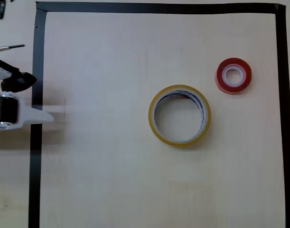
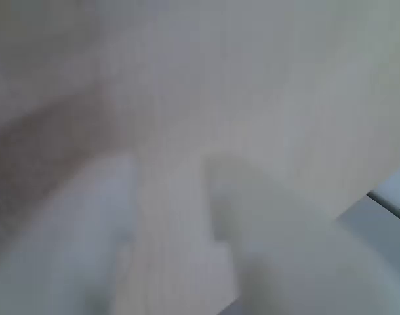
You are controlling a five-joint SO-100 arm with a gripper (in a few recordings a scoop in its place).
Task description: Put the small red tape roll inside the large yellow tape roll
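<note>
The small red tape roll point(image 1: 234, 75) lies flat on the pale wooden table point(image 1: 111, 180) with its white core facing up, far across the table from the fingers and near the right strip of the black tape border point(image 1: 282, 114) in the overhead view. The large yellow tape roll point(image 1: 179, 115) also lies flat, hole upward, between the fingers and the red roll but a little nearer the bottom of that view; the two rolls are near each other and do not touch. The hole looks wide enough to take the red roll with room to spare.

The gripper point(image 1: 40, 116) sits at the left edge of the overhead view, its white tip over the left border strip, well apart from both rolls and holding nothing. In the wrist view the fingers point(image 2: 101, 230) are a white blur with a narrow gap showing between them, so I cannot tell how far open they are.

The step in hand looks like the reach to the red roll. To do it well, the arm should pass beside or above the yellow roll without nudging it, open wide enough to span the red ring's outer wall, come down squarely over it, and close on opposite sides so it lifts level
</note>
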